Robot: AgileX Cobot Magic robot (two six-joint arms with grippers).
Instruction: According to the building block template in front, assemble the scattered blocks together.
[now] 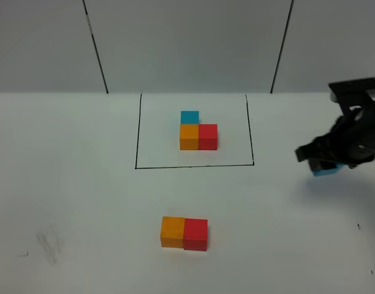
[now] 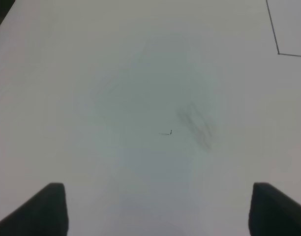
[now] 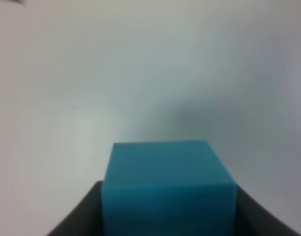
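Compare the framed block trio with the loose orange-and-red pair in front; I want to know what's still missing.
The framed trio has orange, red and blue cubes; the loose pair only orange and red. The trio sits inside the black outline; the pair lies outside it. The right gripper holds the loose blue cube in its jaws. Both show orange touching red, orange on the left.
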